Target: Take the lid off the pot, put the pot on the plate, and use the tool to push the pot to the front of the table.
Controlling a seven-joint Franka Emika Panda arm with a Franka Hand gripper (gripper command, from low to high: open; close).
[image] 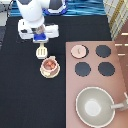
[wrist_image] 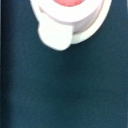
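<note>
My gripper [image: 41, 42] hangs over the black table [image: 25, 97], shut on the handle of the cream tool [image: 41, 50], whose slotted head points down toward the pot. The pinkish-tan pot [image: 48, 64], with reddish pieces inside, stands uncovered on the cream plate [image: 52, 74], just below and to the right of the tool's head in the exterior view. The lid [image: 78, 50] rests on the stove's upper-left burner. In the wrist view the pot [wrist_image: 75, 14] shows at the top, with a white tab by its rim.
A pinkish-brown stove top [image: 95, 75] fills the exterior view's right, with three uncovered black burners [image: 103, 51]. A large grey-beige sink basin with a tap sits at its bottom. Blue cloth lies at the top behind the robot.
</note>
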